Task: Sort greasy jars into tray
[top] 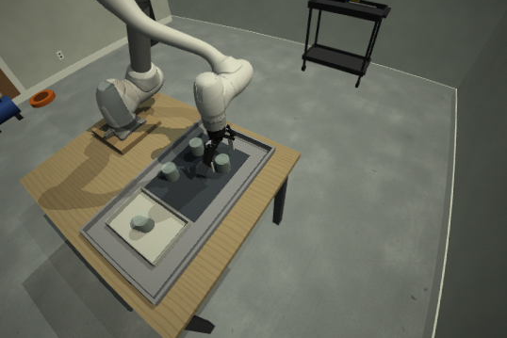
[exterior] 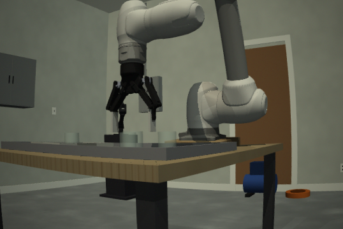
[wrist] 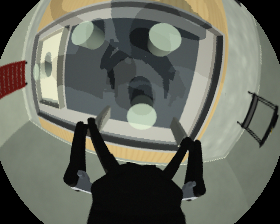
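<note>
A black cart point(top: 313, 33) stands far off; an orange ring point(top: 42, 98) lies beside a blue cylinder point(exterior: 258, 182).

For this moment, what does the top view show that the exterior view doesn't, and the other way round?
Only the top view: the black cart by the far wall, the tray seen from above with one jar between its rims, and three jars on the dark mat, each apart from the others.
Only the exterior view: the brown door, the wall cabinet, and the gripper side-on, fingers spread wide and low over the jars with nothing between them.
Both: the arm, the wooden table, the orange ring on the floor.
</note>
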Controlling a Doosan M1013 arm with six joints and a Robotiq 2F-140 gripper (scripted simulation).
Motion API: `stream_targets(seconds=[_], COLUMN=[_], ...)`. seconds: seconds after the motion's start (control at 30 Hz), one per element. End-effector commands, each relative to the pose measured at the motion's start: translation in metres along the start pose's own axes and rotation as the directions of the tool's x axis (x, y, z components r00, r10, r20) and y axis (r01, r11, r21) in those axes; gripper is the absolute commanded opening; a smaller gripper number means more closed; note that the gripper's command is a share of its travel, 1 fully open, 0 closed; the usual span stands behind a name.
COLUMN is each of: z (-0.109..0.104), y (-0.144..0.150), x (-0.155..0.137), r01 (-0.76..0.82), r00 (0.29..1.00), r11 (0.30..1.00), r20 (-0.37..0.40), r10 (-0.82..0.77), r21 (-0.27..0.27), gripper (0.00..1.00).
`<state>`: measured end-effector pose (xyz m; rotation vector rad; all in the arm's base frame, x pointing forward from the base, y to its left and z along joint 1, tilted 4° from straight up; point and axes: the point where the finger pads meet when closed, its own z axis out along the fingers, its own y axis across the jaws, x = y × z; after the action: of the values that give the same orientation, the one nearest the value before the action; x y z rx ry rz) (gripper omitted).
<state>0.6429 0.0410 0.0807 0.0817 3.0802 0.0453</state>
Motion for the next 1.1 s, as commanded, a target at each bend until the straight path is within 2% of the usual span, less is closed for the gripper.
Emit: stream_targets(seconds=[0.0, 0.63, 0.67, 1.07], z=[0.005, 0.032, 0.032, 0.032], y=[0.000, 0.000, 0.000, 0.000], x=[0.000, 0.000, 0.000, 0.000], r01=[0.000, 0.000, 0.000, 0.000], r00=[1.000, 1.000, 1.000, 1.000], r11=[1.000, 1.000, 1.000, 1.000], r20=[0.000, 0.000, 0.000, 0.000], r10=[0.000, 0.000, 0.000, 0.000], r21=[0.000, 0.000, 0.000, 0.000], gripper=[1.00, 1.00, 0.60, 0.60])
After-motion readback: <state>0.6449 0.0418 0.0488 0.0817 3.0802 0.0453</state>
